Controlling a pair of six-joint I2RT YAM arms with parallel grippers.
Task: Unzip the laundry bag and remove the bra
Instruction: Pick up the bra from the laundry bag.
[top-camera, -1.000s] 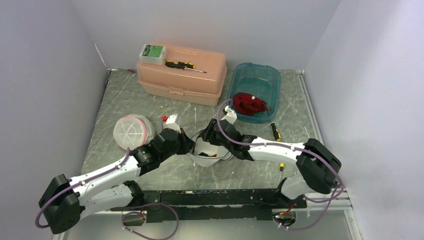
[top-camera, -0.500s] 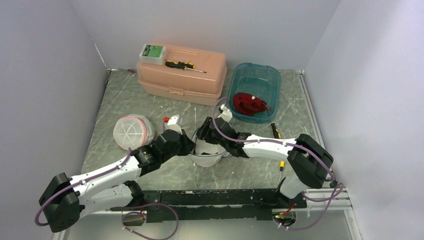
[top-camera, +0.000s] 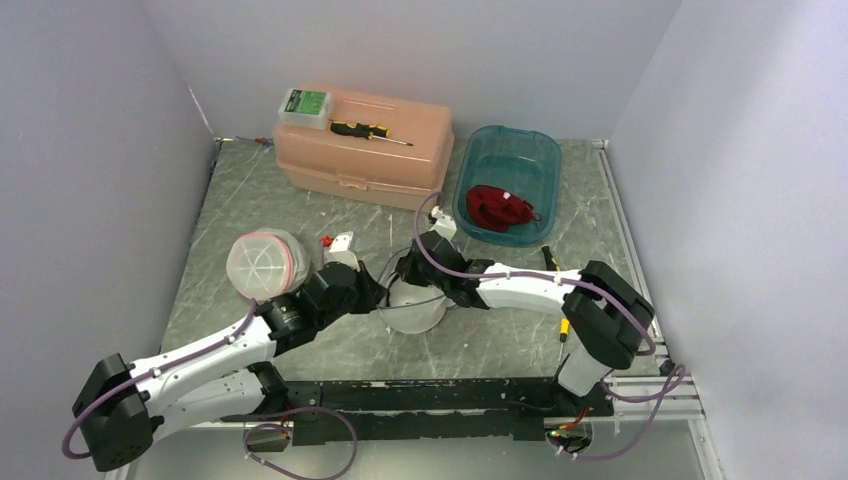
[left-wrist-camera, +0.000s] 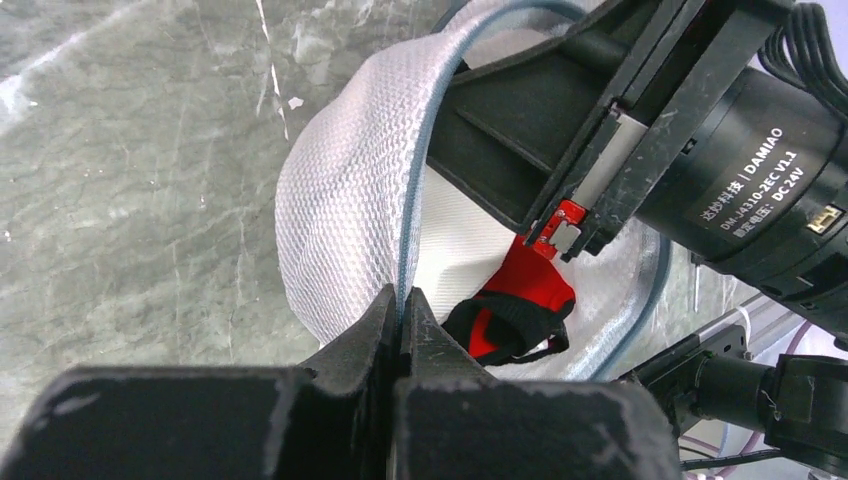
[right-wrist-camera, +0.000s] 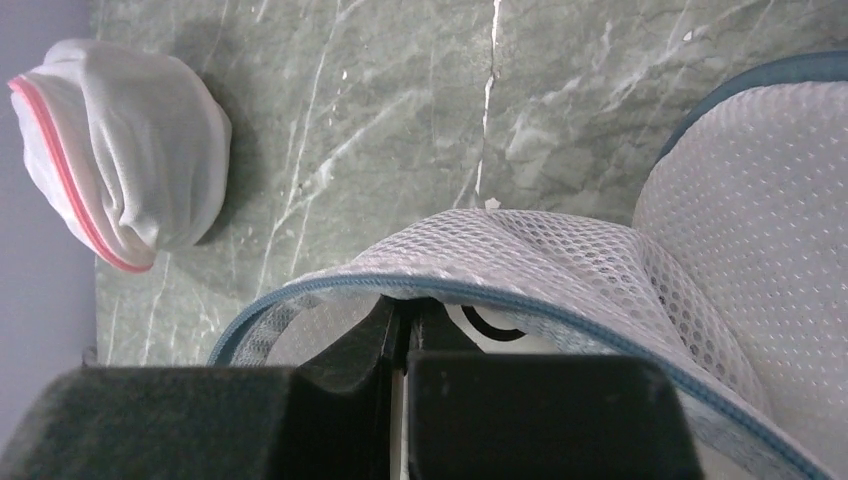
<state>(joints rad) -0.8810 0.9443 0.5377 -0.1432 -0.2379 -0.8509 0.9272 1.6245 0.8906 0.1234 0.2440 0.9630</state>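
Note:
The white mesh laundry bag (top-camera: 418, 310) with a blue zipper rim lies mid-table between both arms, its mouth open. My left gripper (left-wrist-camera: 403, 300) is shut on the bag's zipper rim (left-wrist-camera: 420, 170) at its left side. Inside the bag lies the red and black bra (left-wrist-camera: 525, 300). My right gripper (top-camera: 405, 275) reaches into the mouth from the right. In the left wrist view its shut fingertips (left-wrist-camera: 545, 235) are at the bag's rim. In the right wrist view the right gripper (right-wrist-camera: 405, 305) has its tips tucked under the mesh rim (right-wrist-camera: 560, 260).
A second mesh bag with a pink zipper (top-camera: 262, 262) sits left of the arms. At the back stand a peach toolbox (top-camera: 365, 160) with a screwdriver (top-camera: 370, 130) and a green box (top-camera: 305, 103), and a blue tub (top-camera: 520, 150) holding a red garment (top-camera: 498, 208). Small screwdrivers (top-camera: 551, 262) lie at the right.
The right gripper moved left and deeper into the bag's mouth and went from open to shut. The left gripper kept its hold on the rim, and the bag's mouth shifted slightly.

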